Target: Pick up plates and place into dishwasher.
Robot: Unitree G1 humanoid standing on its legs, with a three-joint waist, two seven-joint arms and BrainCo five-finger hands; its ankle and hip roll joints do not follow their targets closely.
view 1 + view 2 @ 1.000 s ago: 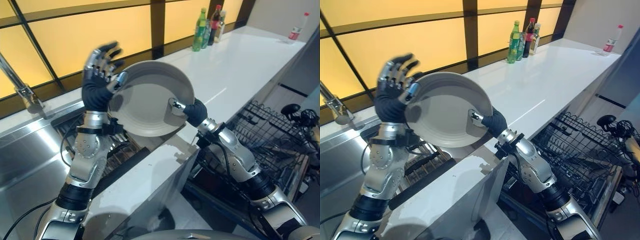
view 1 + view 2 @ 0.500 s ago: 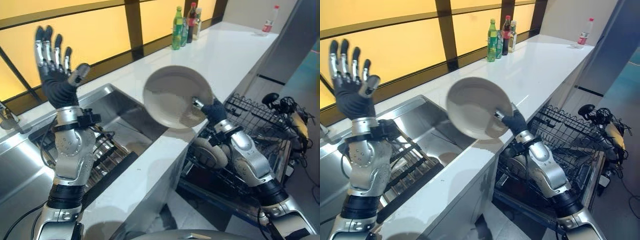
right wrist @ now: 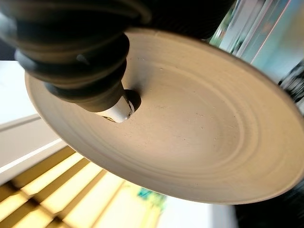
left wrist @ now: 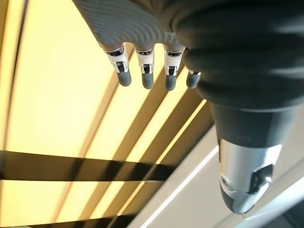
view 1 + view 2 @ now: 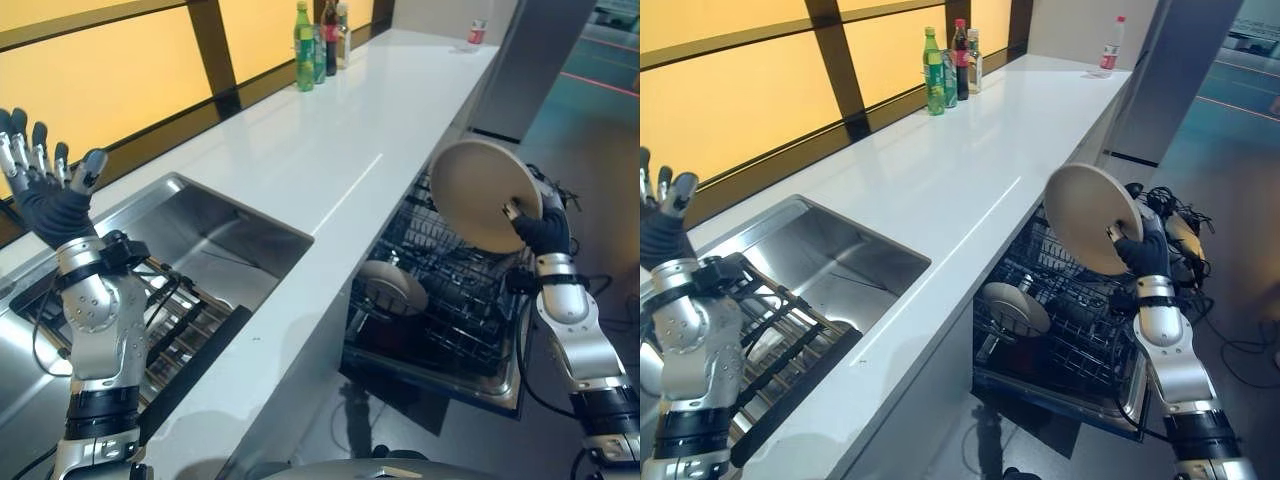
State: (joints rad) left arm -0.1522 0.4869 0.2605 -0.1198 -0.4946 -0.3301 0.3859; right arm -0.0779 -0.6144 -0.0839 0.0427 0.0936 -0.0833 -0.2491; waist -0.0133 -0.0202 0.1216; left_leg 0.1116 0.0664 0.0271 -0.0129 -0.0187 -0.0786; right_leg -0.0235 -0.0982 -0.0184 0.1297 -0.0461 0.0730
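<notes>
Left eye view | right hand (image 5: 541, 228) grips plate (image 5: 478, 193) | no legible writing

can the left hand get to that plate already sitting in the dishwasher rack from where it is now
Probably not. The left hand is raised, open, above the sink, and the counter lies between it and the racked plate. The right hand, holding the other plate, is much nearer.
</notes>
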